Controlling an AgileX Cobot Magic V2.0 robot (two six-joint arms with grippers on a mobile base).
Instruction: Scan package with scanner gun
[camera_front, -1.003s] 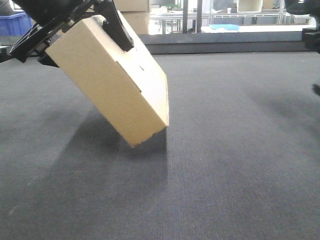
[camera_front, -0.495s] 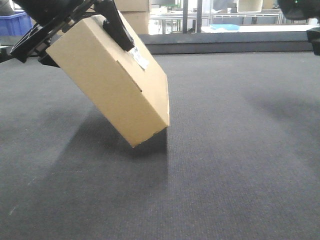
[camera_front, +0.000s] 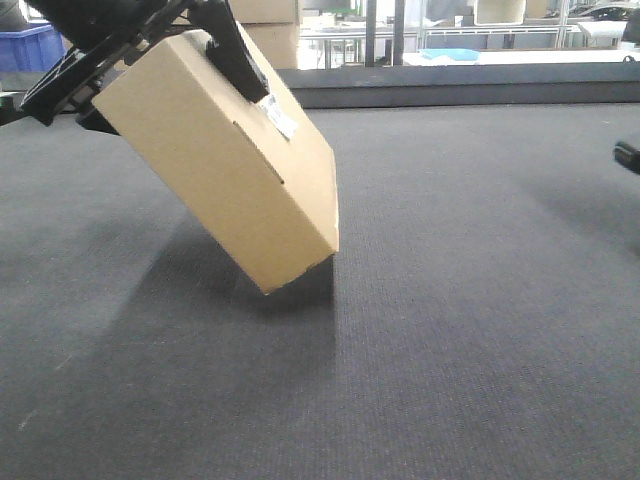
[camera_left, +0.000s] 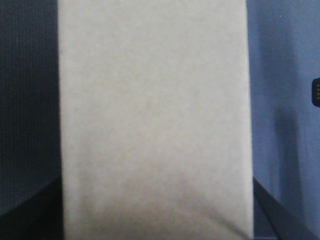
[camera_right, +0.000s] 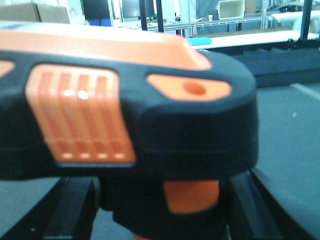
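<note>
Firstly, package (camera_front: 235, 160): plain tan carton, tilted, its upper end clamped in the left hand (camera_front: 165, 95), black fingers (camera_front: 235, 55) on opposite faces. Its low corner points at the worktop (camera_front: 450, 300); whether it touches cannot be told. Left wrist view: a bare, unprinted face, blurred, filling the middle of the frame.

Label (camera_front: 279, 118): small, white, on the upward face just below one finger. Dark print shows, too small to read. No other marking on the carton.

Scanner (camera_right: 130, 115): black head with a ribbed orange panel, an orange inset with a round hole, and an orange trigger below. It fills the right wrist view, gripped in the right hand (camera_right: 160, 210), dark fingers (camera_right: 70, 210) flanking the lower body. No brand or writing legible; focus is soft.

Worktop: dark grey, carpet-like weave.

Background: blue crate (camera_front: 30, 45) at upper left; lettering not discernible.
</note>
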